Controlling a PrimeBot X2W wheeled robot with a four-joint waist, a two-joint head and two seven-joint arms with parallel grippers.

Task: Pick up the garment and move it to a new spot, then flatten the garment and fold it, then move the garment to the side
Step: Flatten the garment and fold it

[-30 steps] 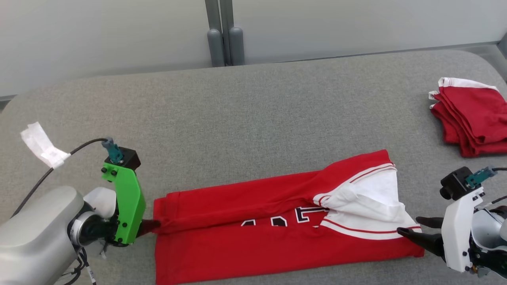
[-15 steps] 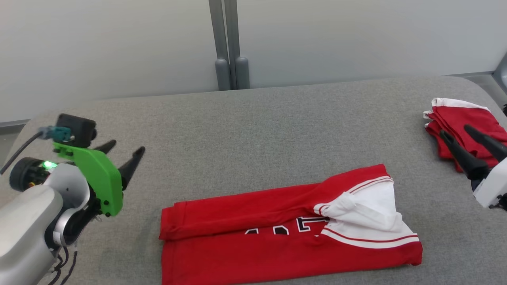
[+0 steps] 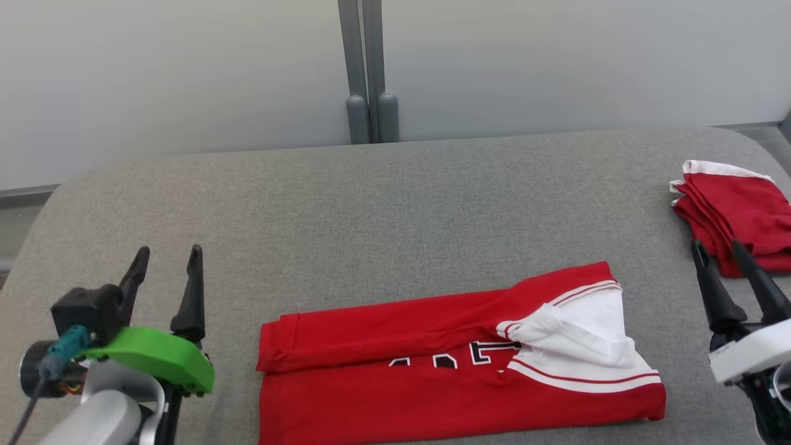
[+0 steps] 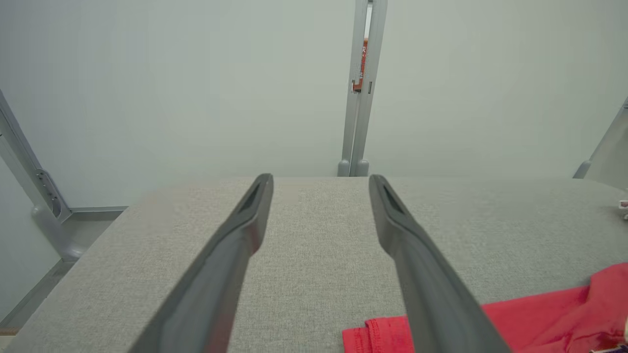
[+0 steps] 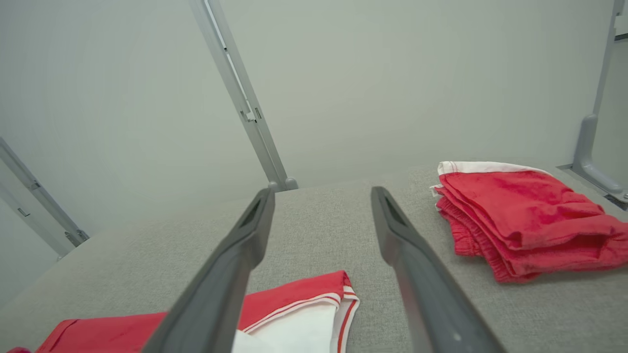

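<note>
The garment (image 3: 432, 377), a red shirt with a white red-striped sleeve and partly covered black lettering, lies folded lengthwise on the grey table (image 3: 395, 204), near its front edge. Its hem corner (image 4: 382, 336) shows in the left wrist view and its sleeve end (image 5: 304, 314) in the right wrist view. My left gripper (image 3: 168, 272) hovers open to the left of the shirt, fingers pointing away from me, holding nothing. My right gripper (image 3: 720, 259) stands open to the right of the shirt, empty. Both grippers are apart from the cloth.
Another red piece with white trim (image 3: 735, 216) lies folded at the table's far right, just beyond my right fingers, also seen as a red pile (image 5: 520, 215). A pale wall with a grey post (image 3: 368, 68) stands behind the table.
Both grippers let go of the shirt's ends, drew back and turned their fingers to point away from me. The camera has tilted up. The shirt stays folded where it lay.
</note>
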